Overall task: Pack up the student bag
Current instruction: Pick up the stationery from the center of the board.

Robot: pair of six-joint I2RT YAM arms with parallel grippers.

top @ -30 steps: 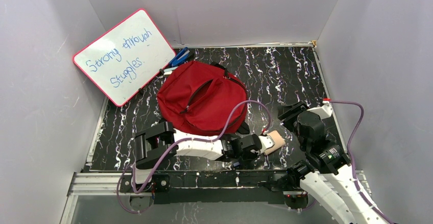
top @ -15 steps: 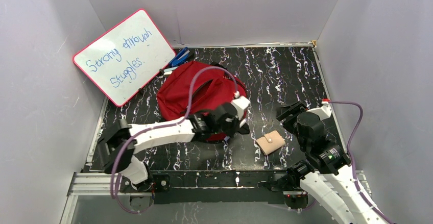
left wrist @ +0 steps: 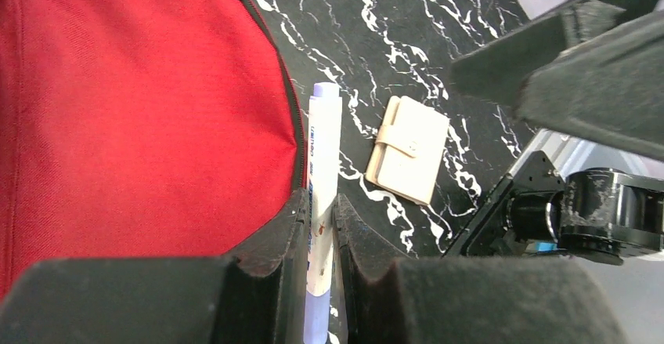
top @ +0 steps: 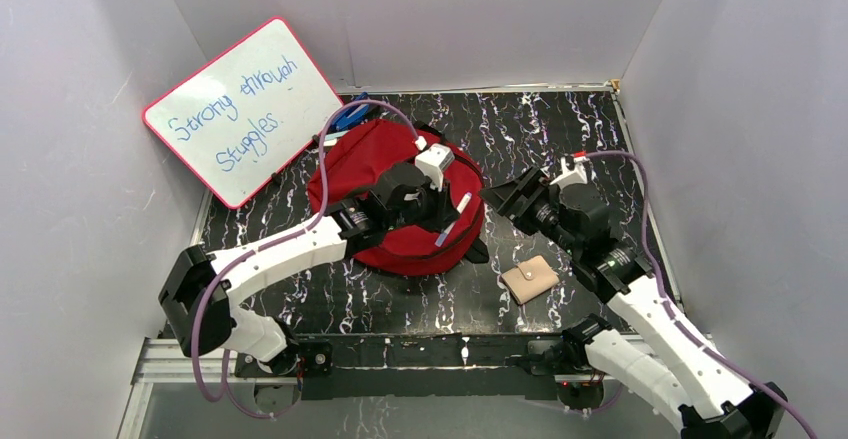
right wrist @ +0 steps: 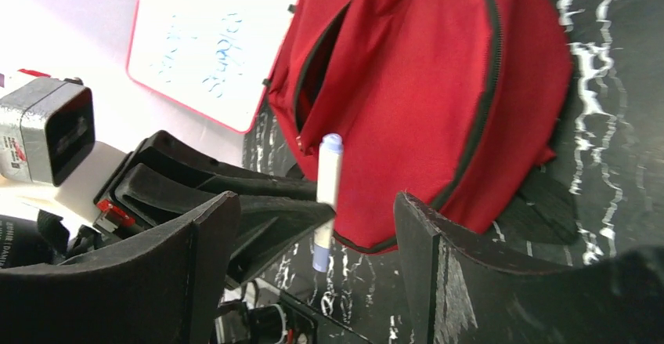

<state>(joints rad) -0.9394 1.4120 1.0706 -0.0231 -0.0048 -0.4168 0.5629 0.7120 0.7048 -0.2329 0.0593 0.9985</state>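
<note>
The dark-red student bag (top: 365, 154) lies at the table's middle left, its front pocket (right wrist: 321, 54) unzipped and gaping. My left gripper (top: 445, 221) hovers over the bag's near right edge. It is shut on a white pen with lavender ends (top: 458, 207), seen between its fingers in the left wrist view (left wrist: 323, 148). My right gripper (top: 497, 199) is open and empty just right of the bag, facing it. The right wrist view shows the bag (right wrist: 438, 70) and the pen (right wrist: 327, 179) between its wide jaws (right wrist: 313, 203).
A small beige wallet (top: 529, 279) lies on the black marbled table (top: 560, 129), near right of the bag; it also shows in the left wrist view (left wrist: 409, 148). A pink-framed whiteboard (top: 243, 109) leans at the back left. A blue item (top: 350, 112) lies behind the bag.
My left gripper has swung from beside the wallet back over the bag's right edge. My right arm has reached left towards the bag. The wallet stays put.
</note>
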